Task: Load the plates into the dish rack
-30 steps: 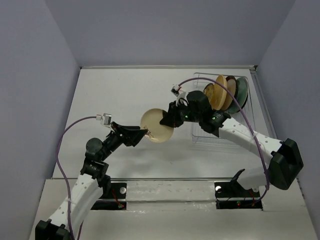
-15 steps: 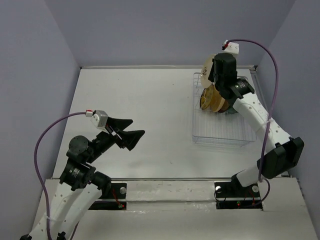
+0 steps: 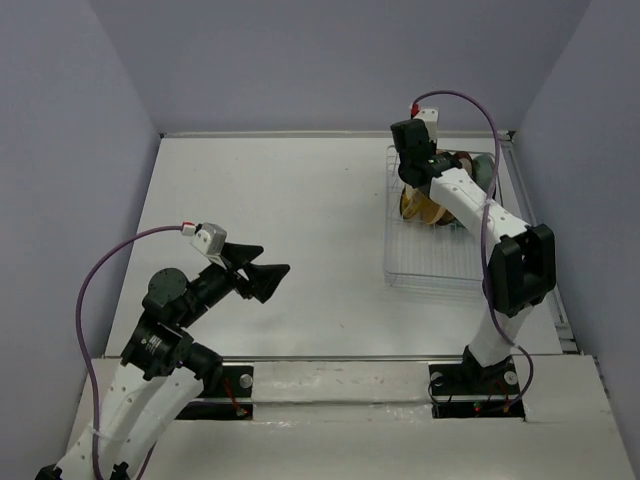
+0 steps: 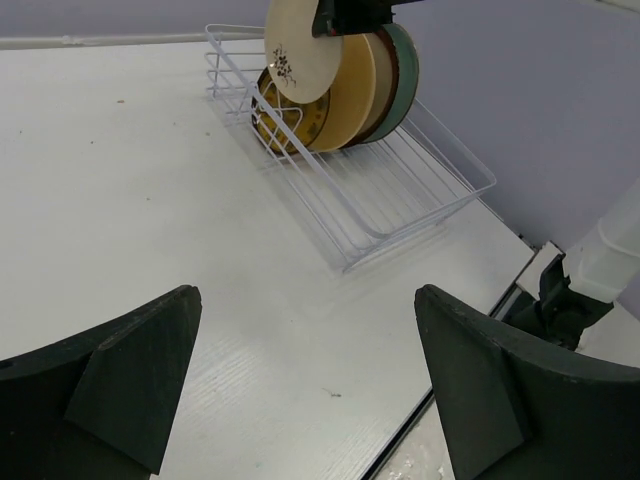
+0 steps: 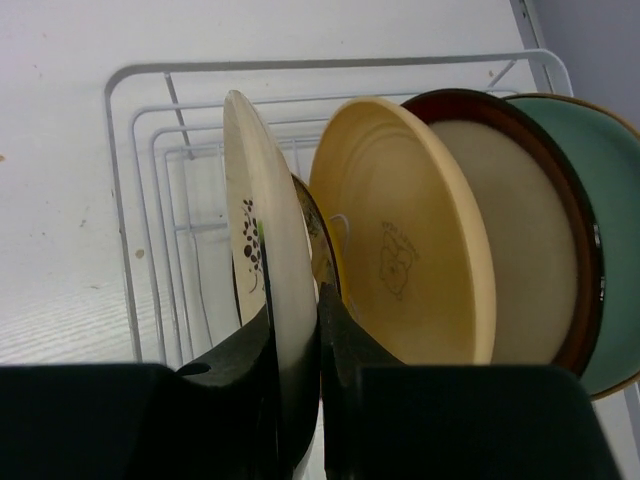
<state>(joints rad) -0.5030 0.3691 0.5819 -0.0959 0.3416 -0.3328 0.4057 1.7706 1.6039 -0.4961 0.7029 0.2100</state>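
Note:
My right gripper (image 5: 295,335) is shut on the rim of the small black-and-cream plate (image 5: 262,240) and holds it upright over the far left end of the white dish rack (image 3: 440,262). Close behind it in the rack stand the amber-yellow patterned plate (image 5: 318,245), the peach-orange plate (image 5: 420,250), the beige plate with dark red rim (image 5: 525,230) and the pale teal plate (image 5: 612,200). The left wrist view shows the held plate (image 4: 303,45) in front of the row. My left gripper (image 3: 265,275) is open and empty above the table, well left of the rack.
The rack's near half (image 4: 400,190) holds no plates. The back wall runs just behind the rack, and the right wall is close to it. The table's near edge (image 4: 470,330) lies nearer the arm bases than my left gripper.
My right gripper carried the black-and-cream plate from the table's middle to the rack's far end. My left gripper stayed open and rose a little.

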